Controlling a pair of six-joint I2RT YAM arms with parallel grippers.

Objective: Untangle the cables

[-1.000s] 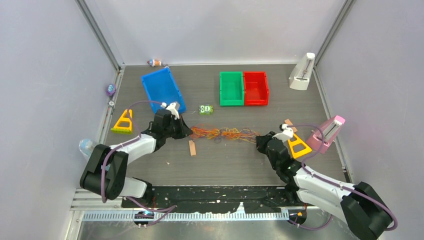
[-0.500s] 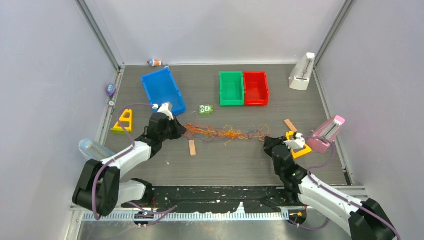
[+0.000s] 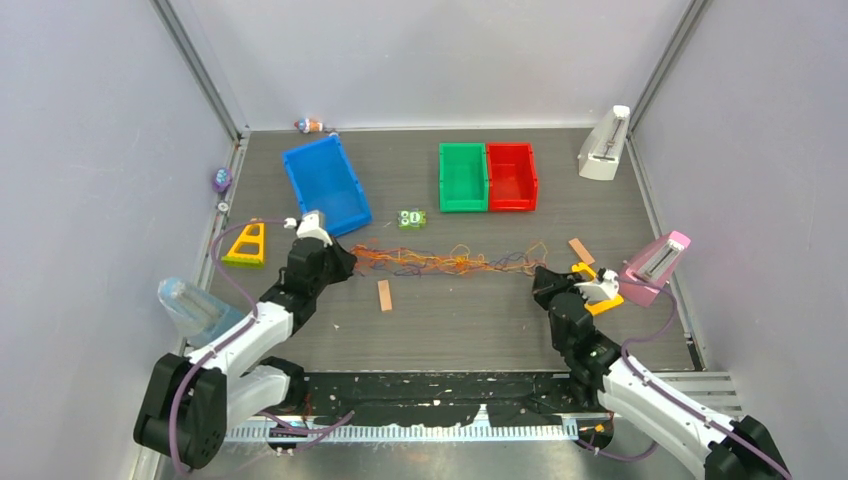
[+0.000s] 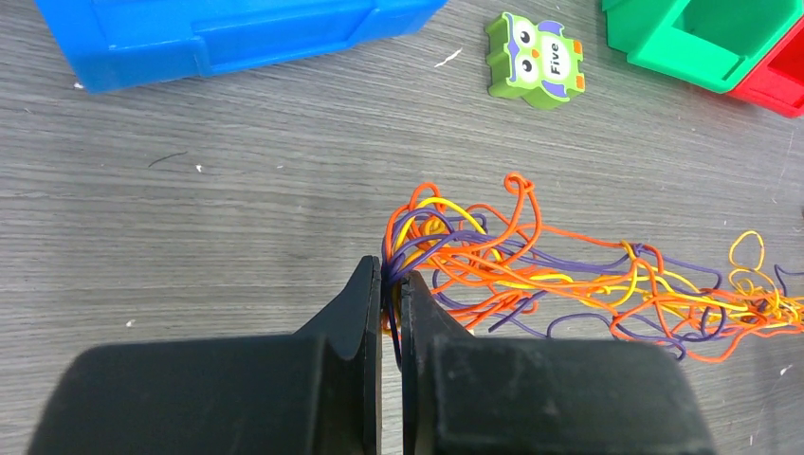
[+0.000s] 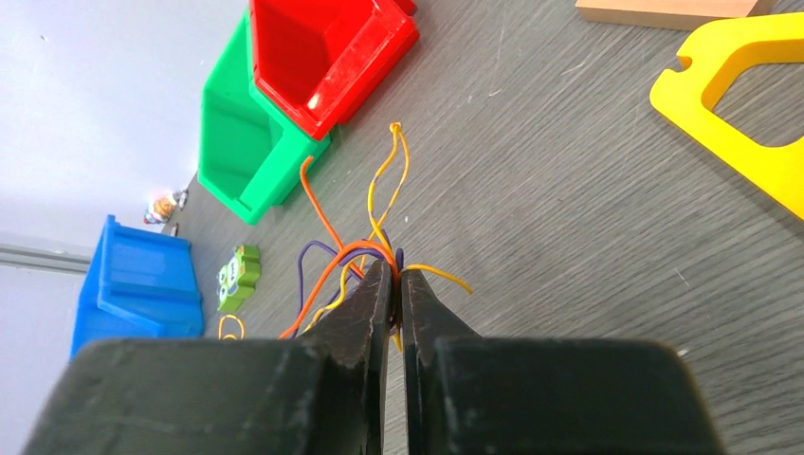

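You are looking at three bins, a blue bin, green bin and red bin; two yellow triangles, two wooden blocks, two metronomes, one owl tile, one tangle of cables.

Left wrist: cables run off right edge, ends lost inside left gripper pinch. Right wrist: yellow triangle clipped. Far-wall trinket too small to identify.
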